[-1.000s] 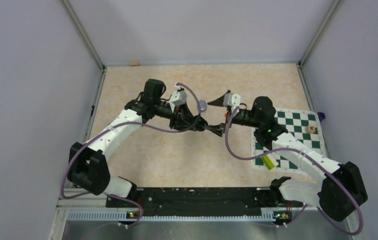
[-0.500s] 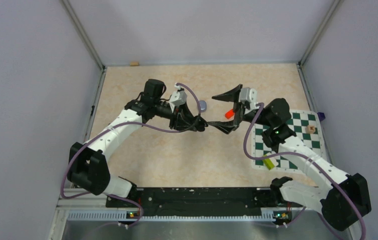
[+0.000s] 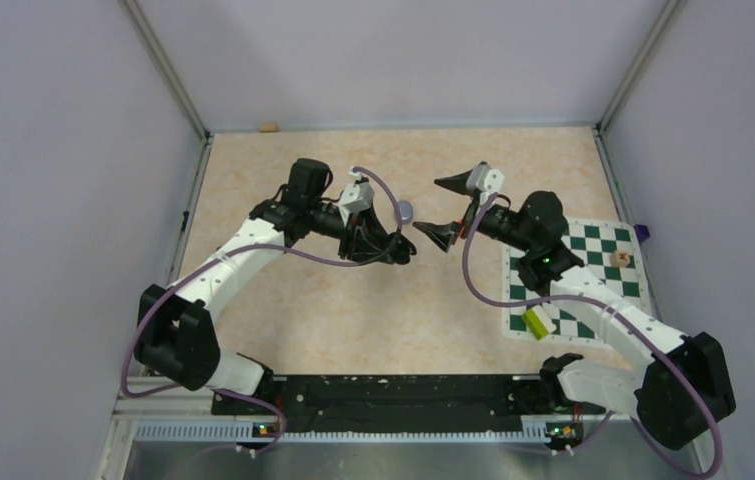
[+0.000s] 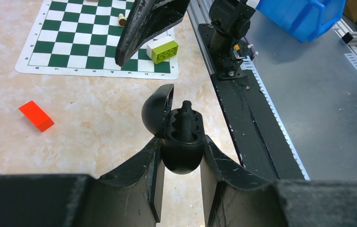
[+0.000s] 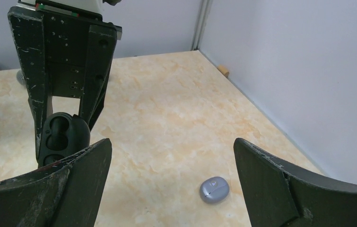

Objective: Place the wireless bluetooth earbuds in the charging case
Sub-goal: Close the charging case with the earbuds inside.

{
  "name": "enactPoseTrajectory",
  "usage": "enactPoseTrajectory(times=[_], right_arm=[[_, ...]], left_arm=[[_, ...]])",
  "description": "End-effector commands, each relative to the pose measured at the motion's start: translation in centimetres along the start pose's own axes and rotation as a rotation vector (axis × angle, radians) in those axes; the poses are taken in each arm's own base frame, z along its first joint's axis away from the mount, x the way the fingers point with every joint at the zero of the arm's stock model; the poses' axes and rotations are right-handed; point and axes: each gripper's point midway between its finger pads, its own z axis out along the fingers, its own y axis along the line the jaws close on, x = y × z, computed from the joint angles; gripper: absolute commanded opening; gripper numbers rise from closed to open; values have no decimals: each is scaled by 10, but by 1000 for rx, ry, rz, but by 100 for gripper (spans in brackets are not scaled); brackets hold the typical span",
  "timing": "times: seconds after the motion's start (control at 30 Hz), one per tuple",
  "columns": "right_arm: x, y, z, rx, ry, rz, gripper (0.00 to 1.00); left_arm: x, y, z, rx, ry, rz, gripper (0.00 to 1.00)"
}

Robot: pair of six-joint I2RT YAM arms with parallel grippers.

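- So, what is the left claw (image 4: 183,156) doing?
- It pinches the black case (image 4: 181,158) by its sides, above the surface (image 3: 353,310). The lid (image 4: 157,111) is swung open.
- And the buds?
- One black bud (image 4: 186,116) stands upright in the case, its stem poking up. Whether it is fully seated I cannot tell.
- The right claw (image 5: 171,151)?
- Spread wide, nothing between its fingers. It faces the left claw, near it but apart.
- Anything else?
- A closed lilac case (image 5: 214,189) lies on the surface beyond both claws. A red block (image 4: 36,115) lies near the chessboard (image 4: 72,42), which carries a green brick (image 4: 162,49).
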Motion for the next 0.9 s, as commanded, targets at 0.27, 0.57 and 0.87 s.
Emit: enactPoseTrajectory(times=[0.27,0.57,0.87], right_arm=[[15,7,6,-59,27,2,99],[13,32,7,-185,16,11,99],[3,56,2,-298,-23,2,99]], left_arm=[[-14,-5,1,34,-25,53,0],[-12,-5,1,34,-23,51,0],[-12,-4,1,33,-21,51,0]])
